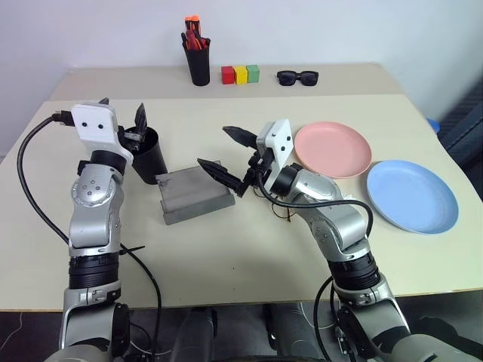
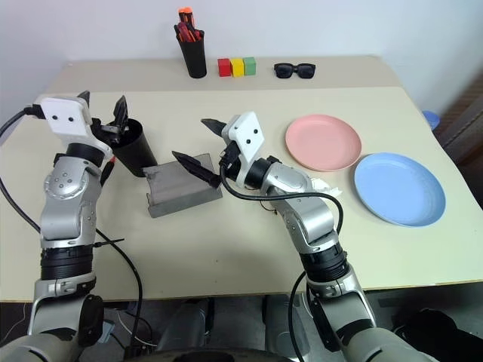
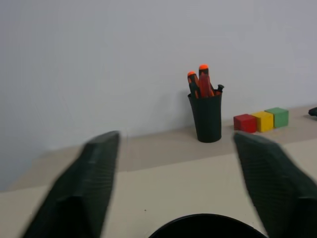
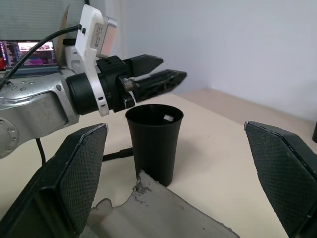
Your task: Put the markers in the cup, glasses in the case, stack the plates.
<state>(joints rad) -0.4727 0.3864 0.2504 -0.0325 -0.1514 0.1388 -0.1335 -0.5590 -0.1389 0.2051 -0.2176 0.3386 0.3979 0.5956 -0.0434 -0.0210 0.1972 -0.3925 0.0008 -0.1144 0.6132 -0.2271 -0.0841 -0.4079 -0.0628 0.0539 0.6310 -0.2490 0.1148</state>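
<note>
Left gripper point(image 1: 121, 115) is hovering wide open over the black cup point(image 1: 149, 157) near the desk's left edge; right gripper point(image 1: 226, 157) is gaping empty above the grey case point(image 1: 190, 197).

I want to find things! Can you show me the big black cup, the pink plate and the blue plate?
Wide black tapered plastic cup point(image 4: 154, 141): right wrist view, on its side wall.
Round salmon pink plate point(image 1: 333, 148): left eye view, on its bare middle.
Round light blue plate point(image 1: 412, 195): left eye view, on its bare middle.
</note>
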